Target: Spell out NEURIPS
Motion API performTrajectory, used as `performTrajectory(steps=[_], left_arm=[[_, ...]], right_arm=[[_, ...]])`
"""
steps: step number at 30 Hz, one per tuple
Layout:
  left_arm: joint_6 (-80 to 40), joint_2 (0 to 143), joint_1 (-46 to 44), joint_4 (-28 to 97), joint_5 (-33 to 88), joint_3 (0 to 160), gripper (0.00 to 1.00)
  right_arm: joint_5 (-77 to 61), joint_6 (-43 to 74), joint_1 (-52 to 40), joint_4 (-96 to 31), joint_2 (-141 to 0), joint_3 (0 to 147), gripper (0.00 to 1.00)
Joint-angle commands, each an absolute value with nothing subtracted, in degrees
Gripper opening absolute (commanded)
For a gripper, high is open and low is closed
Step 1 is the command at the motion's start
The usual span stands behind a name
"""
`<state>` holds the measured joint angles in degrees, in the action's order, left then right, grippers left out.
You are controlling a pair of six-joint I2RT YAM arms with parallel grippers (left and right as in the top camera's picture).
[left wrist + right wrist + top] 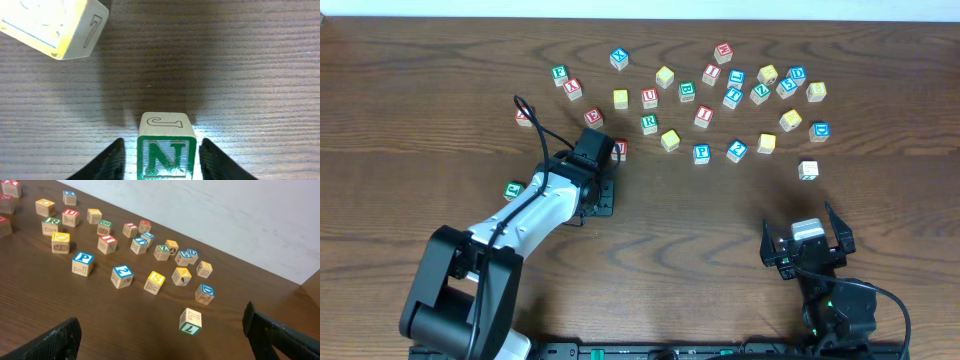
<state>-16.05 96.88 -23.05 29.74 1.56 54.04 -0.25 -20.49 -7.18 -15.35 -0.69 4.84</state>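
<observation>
The left gripper (161, 149) is straddling the green N cube (166, 159) on the wooden table (240, 75), left of centre. Its jaws are standing narrowly parted, leaving a sliver of gap on each side of the cube. The right gripper (801, 224) is standing at the near right, jaws spread wide and holding nothing. The red U cube (649, 97), green R cube (649, 123) and blue P cube (701, 153) are sitting among the far scattered blocks.

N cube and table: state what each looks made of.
N cube: pale wood, seemingly unvarnished, with faint grain on its top. The green letter and frame look painted or printed.
Table: dark brown wood grain, matte. Solid wood or laminate, cannot tell.
</observation>
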Motion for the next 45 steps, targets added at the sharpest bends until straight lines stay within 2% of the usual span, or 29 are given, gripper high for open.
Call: performTrajectory(steps=[1,12,19,22,26,29,34,45], left_arm=[[-15.3,95.1,-23.2,30.4,0.4,55.5,0.49],[-15.2,92.2,-23.2,35.5,0.5,60.3,0.49],[-13.4,87.1,-23.2,42.7,0.4,70.8,0.49],[-13.0,84.4,-23.2,44.6,0.4,75.9,0.61],[-12.7,82.0,-23.2,45.3,-2.6,81.4,0.73],[-13.4,82.5,-23.2,47.1,-8.4,87.0,0.78],[-21.9,85.6,-22.5,51.4,-16.0,93.3,0.79],[-28.7,107.4,-19.3,65.9,-14.0,119.7,0.8]], right_arm=[[-0.4,-19.7,-6.4,-15.5,-0.3,4.7,0.99],[-0.4,-19.8,-6.4,-15.5,-0.3,4.7,0.99],[-0.4,-19.8,-6.4,-15.5,-0.3,4.7,0.99],[-0.4,-19.7,-6.4,-15.5,-0.3,4.7,0.99],[-0.4,-19.8,-6.4,-15.5,-0.3,4.7,0.99],[-0.4,-19.8,-6.4,-15.5,-0.3,4.7,0.99],[-0.4,-19.8,-6.4,-15.5,-0.3,4.7,0.99],[-0.4,-19.7,-6.4,-15.5,-0.3,4.7,0.99]])
